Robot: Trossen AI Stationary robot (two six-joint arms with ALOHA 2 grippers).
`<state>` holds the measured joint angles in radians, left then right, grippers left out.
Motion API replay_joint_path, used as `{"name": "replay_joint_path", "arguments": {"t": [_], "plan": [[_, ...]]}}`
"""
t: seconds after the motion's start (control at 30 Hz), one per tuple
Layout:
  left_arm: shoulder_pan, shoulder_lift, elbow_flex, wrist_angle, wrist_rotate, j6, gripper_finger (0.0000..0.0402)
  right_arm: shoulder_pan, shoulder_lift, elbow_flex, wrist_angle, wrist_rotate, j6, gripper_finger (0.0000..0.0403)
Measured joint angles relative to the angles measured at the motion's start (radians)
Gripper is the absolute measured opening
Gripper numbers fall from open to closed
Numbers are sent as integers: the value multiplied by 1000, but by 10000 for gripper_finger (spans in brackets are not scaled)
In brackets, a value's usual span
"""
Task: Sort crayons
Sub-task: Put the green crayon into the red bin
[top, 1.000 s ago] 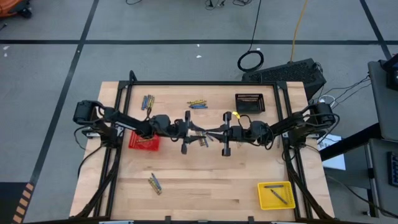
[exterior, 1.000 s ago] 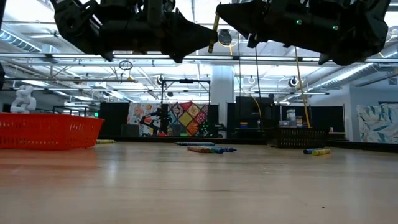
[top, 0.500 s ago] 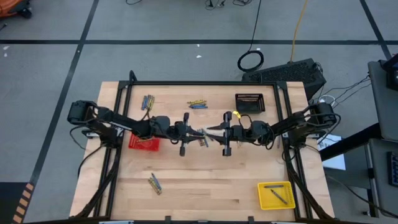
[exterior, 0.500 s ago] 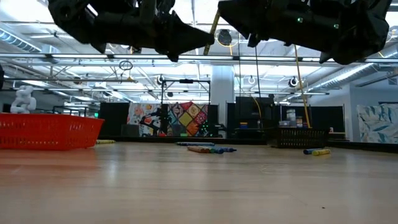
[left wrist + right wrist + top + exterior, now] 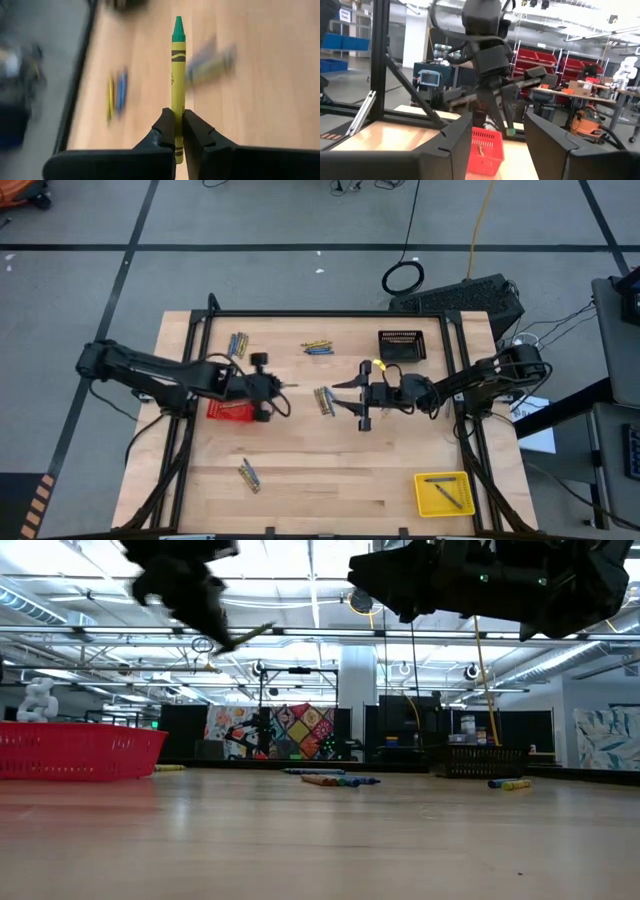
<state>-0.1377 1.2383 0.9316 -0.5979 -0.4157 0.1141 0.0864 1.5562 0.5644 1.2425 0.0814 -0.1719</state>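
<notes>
crayons (image 5: 447,494) in yellow basket (image 5: 425,502); left fingers (image 5: 165,131) pinch green-tipped crayon (image 5: 177,75); right fingers (image 5: 550,140) wide.

Overhead view straight down, low view level across table (image 5: 330,840), wrist views forward, all but left wrist sharing red basket (image 5: 231,409).
</notes>
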Motion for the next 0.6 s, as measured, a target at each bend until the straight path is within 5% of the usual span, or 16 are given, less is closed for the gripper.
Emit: {"name": "replay_joint_path", "arguments": {"t": [0.17,0.27,0.6], "plan": [[-30,-33,57,-503,55,-221,6,0,0,0,-18,-3,2,161],[-30,-47,34,-652,163,-347,6,0,0,0,-23,-4,3,160],[-30,-47,-108,-660,305,-316,7,0,0,0,-28,-5,18,160]]}}
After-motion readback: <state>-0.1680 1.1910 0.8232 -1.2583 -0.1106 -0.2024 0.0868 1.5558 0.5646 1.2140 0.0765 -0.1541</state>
